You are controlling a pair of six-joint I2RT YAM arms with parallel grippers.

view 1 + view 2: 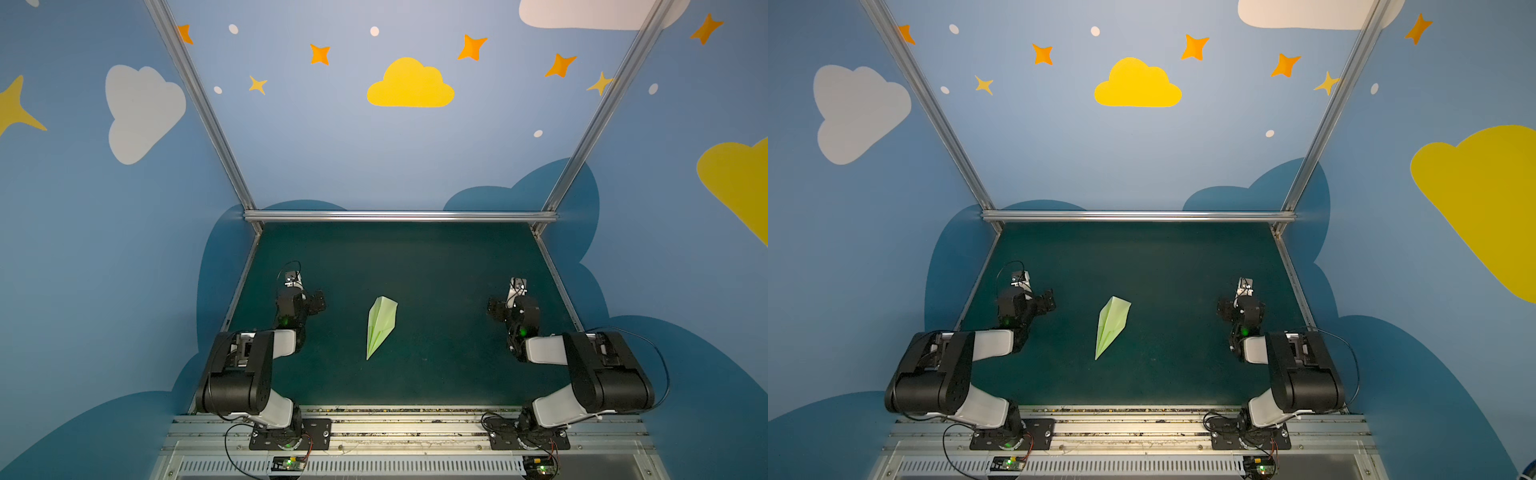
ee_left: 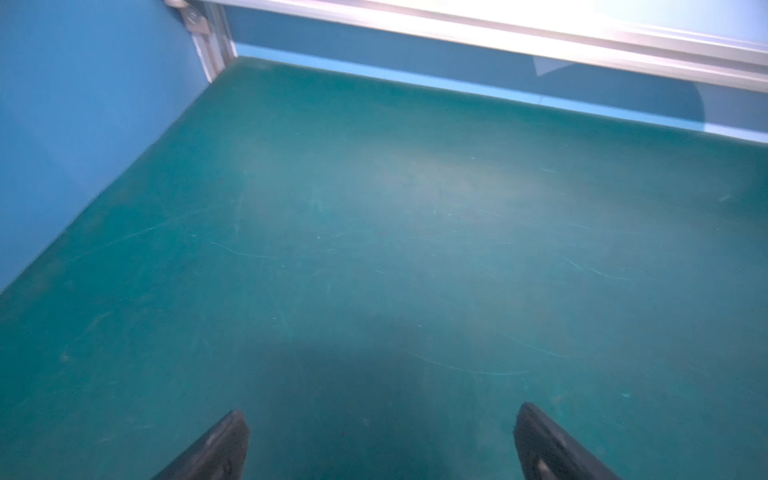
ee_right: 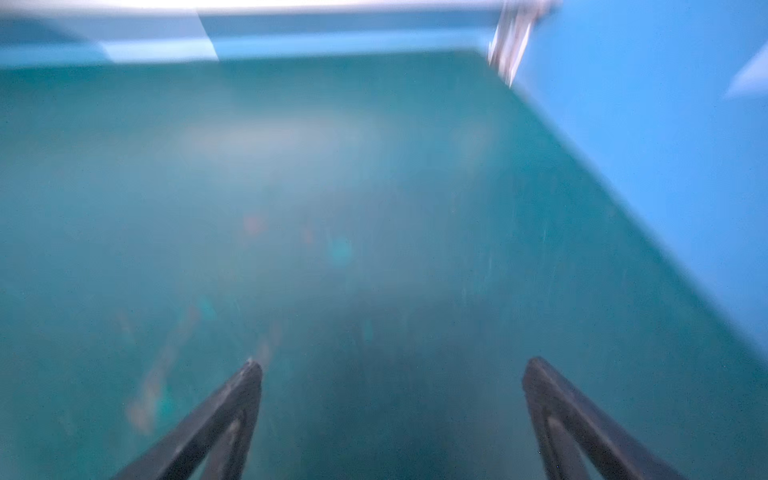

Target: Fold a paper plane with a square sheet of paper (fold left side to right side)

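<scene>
Two pincers, both spread wide with nothing between the jaws: left pincer (image 2: 380, 415) hovers over the tabletop (image 2: 374, 208) at left, right pincer (image 3: 390, 365) at right. Between them, well apart from each, the paper plane (image 1: 380, 326) (image 1: 1111, 328) lies mid-tabletop in both top views, nose pointing near.

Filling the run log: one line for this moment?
pale-green folded paper plane: on dark-green mat, untouched | left gripper: open, empty | right gripper: open, empty
</scene>
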